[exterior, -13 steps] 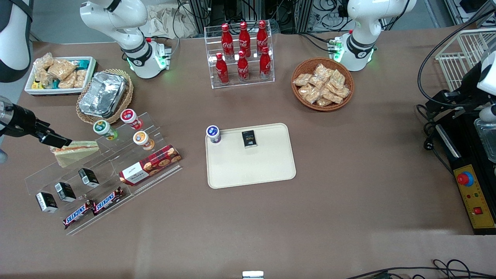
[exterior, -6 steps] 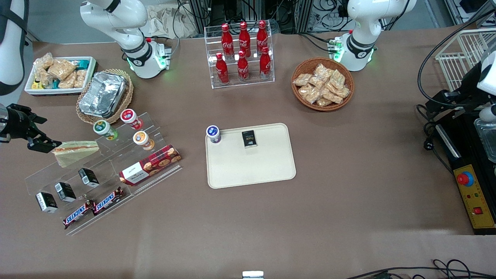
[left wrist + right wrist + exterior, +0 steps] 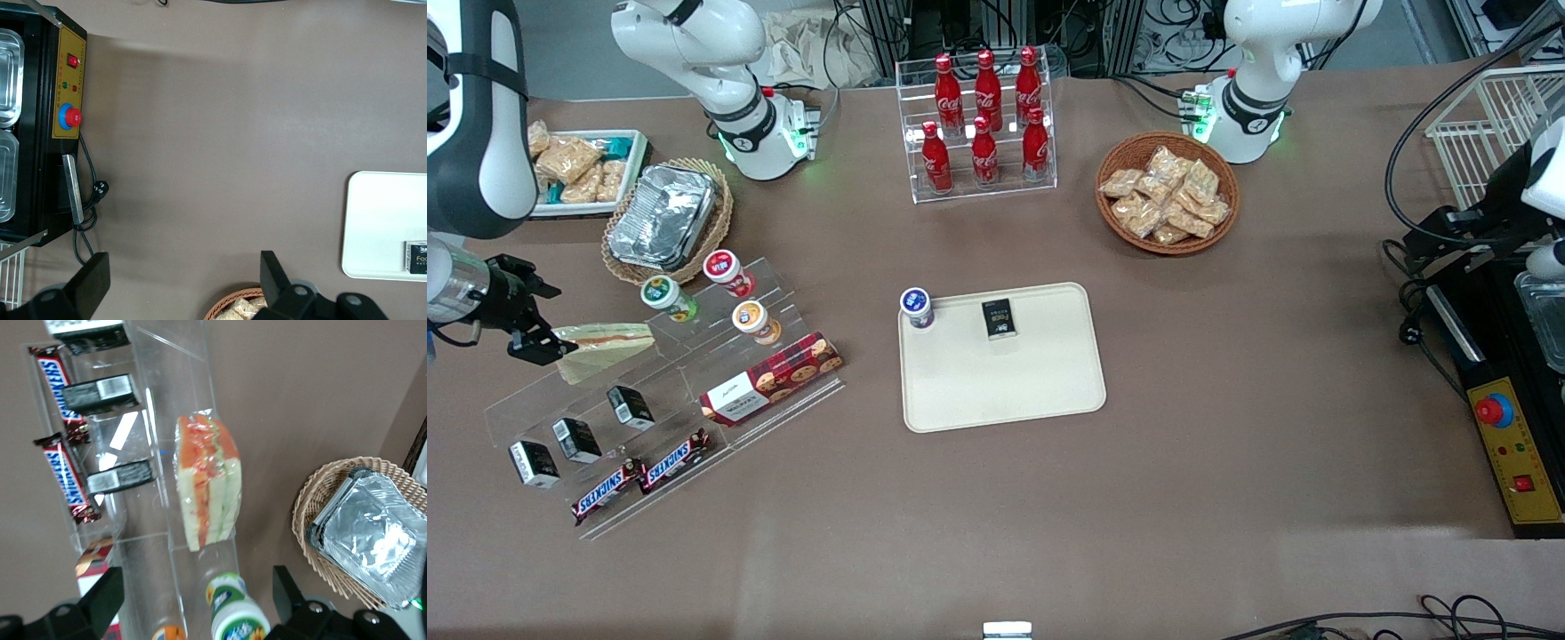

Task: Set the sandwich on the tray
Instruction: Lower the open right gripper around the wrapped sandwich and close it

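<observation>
The sandwich (image 3: 605, 341) (image 3: 207, 481), a clear-wrapped wedge with orange and green filling, lies on the upper step of a clear acrylic display stand (image 3: 667, 391). My gripper (image 3: 550, 324) (image 3: 195, 579) is open well above the sandwich, still short of it. Both fingers are still high above the sandwich and neither touches it. The beige tray (image 3: 1005, 391) (image 3: 377, 220) lies at the table's middle with a purple-lidded cup (image 3: 916, 307) and a small black packet (image 3: 1000, 318) on it.
Lidded cups (image 3: 667, 297) stand on the stand beside the sandwich, with black packets, Snickers bars (image 3: 640, 476) and a cookie box (image 3: 772, 378) lower down. A foil container in a basket (image 3: 663, 218), a white snack bin (image 3: 578, 169), a cola rack (image 3: 983, 124) and a snack basket (image 3: 1167, 191) sit farther back.
My gripper came down some way toward the sandwich. The sandwich has stayed in place.
</observation>
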You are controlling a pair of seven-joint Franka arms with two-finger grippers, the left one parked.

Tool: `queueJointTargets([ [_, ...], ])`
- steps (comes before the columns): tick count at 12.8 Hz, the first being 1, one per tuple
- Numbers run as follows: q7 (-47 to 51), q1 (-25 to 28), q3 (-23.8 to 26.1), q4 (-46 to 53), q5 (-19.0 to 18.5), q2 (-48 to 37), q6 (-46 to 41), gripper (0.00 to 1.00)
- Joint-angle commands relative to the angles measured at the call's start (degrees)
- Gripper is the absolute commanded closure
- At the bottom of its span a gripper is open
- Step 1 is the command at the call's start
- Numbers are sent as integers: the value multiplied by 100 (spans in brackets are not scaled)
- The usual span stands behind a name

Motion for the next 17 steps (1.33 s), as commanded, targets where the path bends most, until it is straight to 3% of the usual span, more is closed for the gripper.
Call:
queueJointTargets([
  [1, 193, -166, 34, -568, -218, -255, 429, 1],
  [8, 588, -597, 34, -1403, -236, -62, 1957, 1],
  [15, 835, -597, 43, -1404, -236, 237, 2398, 1],
  [17, 835, -588, 43, -1421, -236, 272, 2468, 8],
])
